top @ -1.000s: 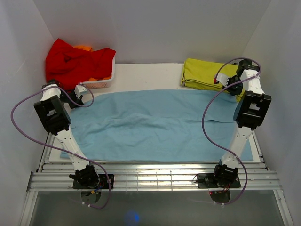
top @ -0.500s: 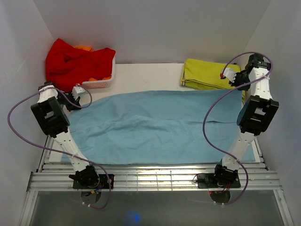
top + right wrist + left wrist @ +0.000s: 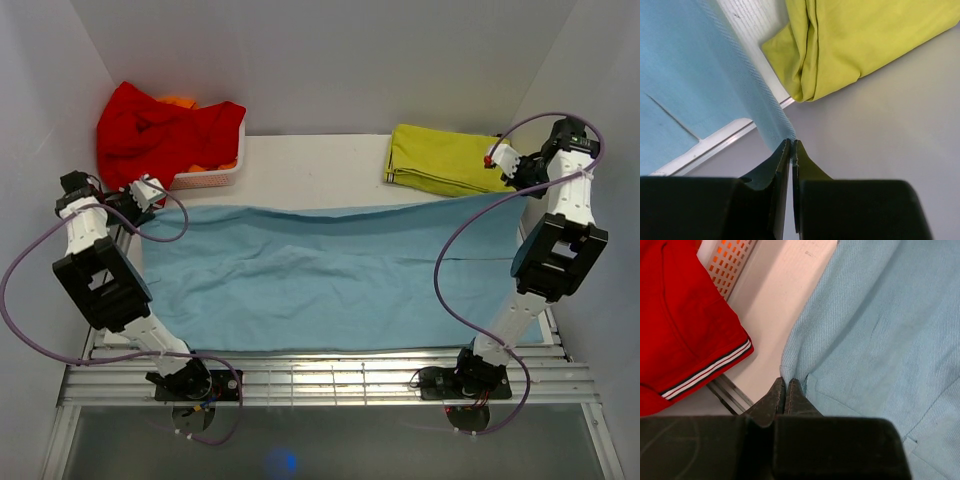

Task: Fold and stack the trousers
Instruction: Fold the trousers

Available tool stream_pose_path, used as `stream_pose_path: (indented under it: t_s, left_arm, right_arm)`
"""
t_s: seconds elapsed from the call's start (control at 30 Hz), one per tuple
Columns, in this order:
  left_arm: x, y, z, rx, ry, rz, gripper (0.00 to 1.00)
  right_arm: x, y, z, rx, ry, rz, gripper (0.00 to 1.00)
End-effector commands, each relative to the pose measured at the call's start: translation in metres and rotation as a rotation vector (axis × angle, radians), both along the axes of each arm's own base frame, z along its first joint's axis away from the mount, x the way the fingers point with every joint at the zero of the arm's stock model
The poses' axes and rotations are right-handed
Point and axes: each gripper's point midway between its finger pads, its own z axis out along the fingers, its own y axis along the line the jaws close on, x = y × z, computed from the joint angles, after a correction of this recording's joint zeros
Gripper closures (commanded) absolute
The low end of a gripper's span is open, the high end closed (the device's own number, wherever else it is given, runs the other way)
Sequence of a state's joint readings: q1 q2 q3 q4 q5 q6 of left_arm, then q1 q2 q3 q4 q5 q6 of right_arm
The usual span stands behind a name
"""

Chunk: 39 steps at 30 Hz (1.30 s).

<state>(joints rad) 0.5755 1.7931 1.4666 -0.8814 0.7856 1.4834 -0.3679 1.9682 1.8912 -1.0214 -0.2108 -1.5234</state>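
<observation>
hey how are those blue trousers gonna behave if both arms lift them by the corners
Probably floppy: the trousers show soft creases between the left gripper and right gripper. Likely light, since mere fingertip pinches hold the corners.

Far wall (image 3: 320,60): plain matt white panel, upright, spanning the full width behind the table.
Left wall (image 3: 40,100) and right wall (image 3: 600,80): matching plain white panels. They meet the far wall at faintly shaded corners and run toward the near side.
Table (image 3: 310,160): flat, smooth white rectangular top set between the three walls, with a rounded white rim showing at its near right corner.
Frame (image 3: 330,380): silver slotted aluminium rails, laid parallel from left to right along the table's near edge.
Near surface (image 3: 400,440): smooth grey glossy panel just beyond the rails on the near side, carrying a small blurred blue glow (image 3: 283,462) left of centre.
Light: even and diffuse, soft shadows only.
</observation>
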Motion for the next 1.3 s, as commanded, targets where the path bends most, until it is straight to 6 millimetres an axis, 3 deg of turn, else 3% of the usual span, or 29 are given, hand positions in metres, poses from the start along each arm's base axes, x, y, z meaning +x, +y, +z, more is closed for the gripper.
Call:
stream_pose_path:
  t_s: [0.0,0.03,0.1,0.13,0.37,0.57,0.63,0.67,0.7,0.77,0.8,0.97,1.03,1.13,1.27]
  left_arm:
    - [0.012,0.005,0.043,0.070,-0.211,0.007,1.00]
    - [0.005,0.002,0.034,0.056,-0.209,0.023,1.00]
    - [0.005,0.004,0.059,0.090,-0.310,0.037,1.00]
    - [-0.003,0.005,0.055,0.082,-0.313,0.052,1.00]
    - [-0.041,0.013,0.105,0.039,-0.378,0.109,1.00]
    - [-0.080,0.018,0.122,0.001,-0.374,0.129,1.00]
    - [-0.099,0.019,0.120,-0.014,-0.347,0.151,1.00]
    - [-0.104,0.018,0.119,0.010,-0.355,0.132,1.00]
    - [-0.114,0.015,0.113,-0.023,-0.324,0.146,1.00]
    - [-0.134,0.017,0.106,-0.025,-0.303,0.159,1.00]
    - [-0.140,0.018,0.104,-0.031,-0.300,0.165,1.00]
    - [-0.177,0.034,0.084,-0.056,-0.230,0.253,1.00]
    - [-0.190,0.041,0.072,-0.019,-0.179,0.276,1.00]
    - [-0.210,0.035,0.045,0.044,-0.086,0.257,1.00]
    - [-0.236,0.021,0.014,0.107,0.039,0.218,1.00]
  right_arm:
    - [-0.006,-0.002,0.027,-0.007,-0.075,-0.004,0.92]
    - [-0.007,-0.004,0.028,0.000,-0.079,-0.009,0.92]
    - [-0.012,-0.005,0.035,0.000,-0.093,-0.009,0.92]
    - [-0.016,-0.008,0.033,0.007,-0.092,-0.012,0.92]
    - [-0.047,-0.030,0.056,-0.006,-0.152,-0.024,0.92]
    - [-0.086,-0.037,0.066,0.013,-0.185,-0.028,0.92]
    - [-0.105,-0.041,0.061,0.019,-0.170,-0.036,0.92]
    - [-0.114,-0.041,0.069,-0.010,-0.191,-0.012,0.92]
    - [-0.129,-0.044,0.056,0.000,-0.169,-0.026,0.92]
    - [-0.145,-0.044,0.055,-0.032,-0.176,0.000,0.92]
    - [-0.159,-0.047,0.042,-0.017,-0.155,-0.018,0.92]
    - [-0.196,-0.055,0.030,-0.025,-0.142,-0.028,0.92]
    - [-0.211,-0.060,0.021,-0.019,-0.125,-0.040,0.92]
    - [-0.229,-0.061,0.007,-0.007,-0.088,-0.052,0.92]
    - [-0.253,-0.048,-0.026,0.016,-0.017,-0.033,0.92]
